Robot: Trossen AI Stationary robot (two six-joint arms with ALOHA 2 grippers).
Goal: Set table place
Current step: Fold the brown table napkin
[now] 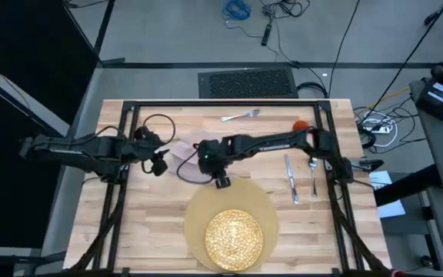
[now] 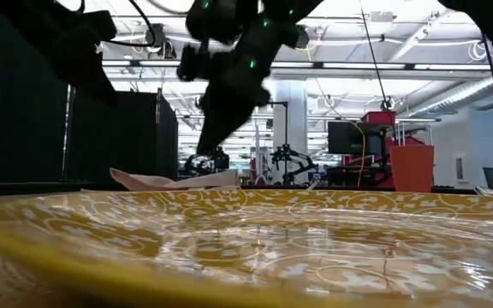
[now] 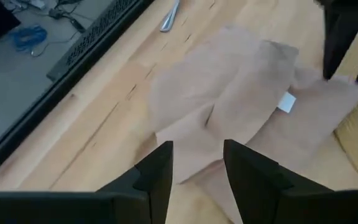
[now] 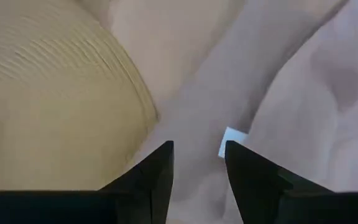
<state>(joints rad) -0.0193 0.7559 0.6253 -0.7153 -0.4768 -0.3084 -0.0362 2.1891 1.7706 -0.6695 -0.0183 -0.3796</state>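
Note:
A beige napkin [image 1: 184,163] lies crumpled on the wooden table [image 1: 137,231], by the far left rim of the round tan placemat [image 1: 198,223]. The yellow plate [image 1: 234,238] rests on the placemat. My left gripper [image 3: 197,149] is open and hovers over the napkin's [image 3: 241,93] left edge. My right gripper [image 4: 199,149] is open and points down over the napkin [image 4: 278,81] near its white tag [image 4: 230,142], next to the placemat [image 4: 55,87]. In the low view it [image 2: 208,141] stands just above the napkin [image 2: 178,179].
A fork [image 1: 241,115] lies at the far middle of the table, with an orange cup [image 1: 301,123] to its right. A knife [image 1: 291,178] and a spoon [image 1: 313,175] lie side by side right of the placemat. The table's near left is bare wood.

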